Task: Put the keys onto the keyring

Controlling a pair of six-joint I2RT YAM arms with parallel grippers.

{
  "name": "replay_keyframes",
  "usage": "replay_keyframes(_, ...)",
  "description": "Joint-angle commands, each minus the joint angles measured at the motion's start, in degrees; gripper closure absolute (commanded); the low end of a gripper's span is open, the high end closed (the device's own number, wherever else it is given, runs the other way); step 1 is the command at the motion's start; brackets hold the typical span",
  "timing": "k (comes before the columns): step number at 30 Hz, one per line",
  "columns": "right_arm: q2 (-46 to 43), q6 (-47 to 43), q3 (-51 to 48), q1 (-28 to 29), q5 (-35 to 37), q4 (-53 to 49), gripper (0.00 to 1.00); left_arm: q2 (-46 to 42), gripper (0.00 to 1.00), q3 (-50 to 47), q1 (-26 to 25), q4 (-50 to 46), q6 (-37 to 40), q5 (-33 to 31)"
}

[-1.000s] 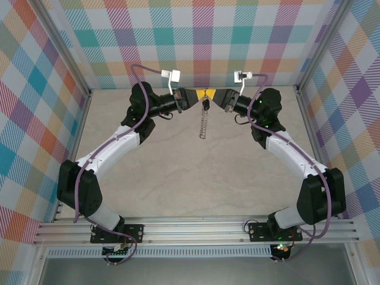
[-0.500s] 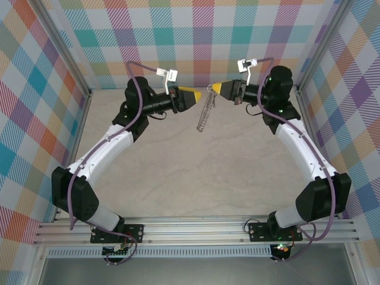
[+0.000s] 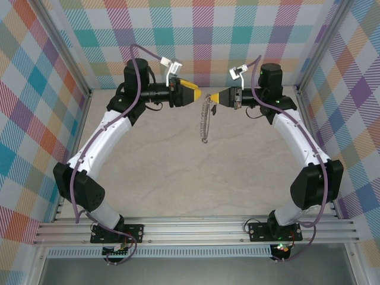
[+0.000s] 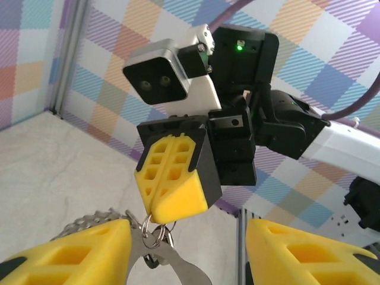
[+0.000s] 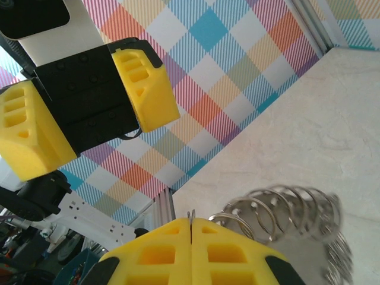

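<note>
The keyring (image 3: 205,122) is a grey scalloped chain of small loops hanging down from my right gripper (image 3: 217,97), which is shut on its top. In the right wrist view the closed yellow pads (image 5: 178,249) pinch a thin metal edge, and the loops (image 5: 285,208) trail to the right. My left gripper (image 3: 195,95) stands open just left of the ring, not touching it. In the left wrist view the right gripper (image 4: 157,215) holds small split rings (image 4: 155,234) and a flat metal piece (image 4: 181,268). I cannot make out the key's black head for certain.
The pale tabletop (image 3: 196,178) lies well below both grippers. Checked walls (image 3: 202,35) close in the back and sides, with metal corner posts (image 3: 88,95) near each arm's elbow. The aluminium rail (image 3: 196,231) carries both bases at the near edge.
A second ago the two grippers met at the ring's top. They have since drawn apart, the left one to the left, and the chain hangs from the right one alone. Both grippers have turned a little.
</note>
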Motion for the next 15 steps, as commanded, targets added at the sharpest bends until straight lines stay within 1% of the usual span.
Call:
replay_keyframes(1,-0.5,-1.2,0.5,-0.1,-3.6,1.2,1.0,2.0,0.48,3.0,0.4,-8.4,4.9,3.9)
replay_keyframes(12,-0.2,1.2,-1.3,-0.1,-5.1,4.6,1.0,6.3,0.62,7.3,-0.1,-10.6,5.6,7.3)
replay_keyframes(15,-0.1,1.4,-1.5,-0.1,-5.1,5.1,1.0,7.0,0.63,8.0,-0.2,-10.9,5.7,7.2)
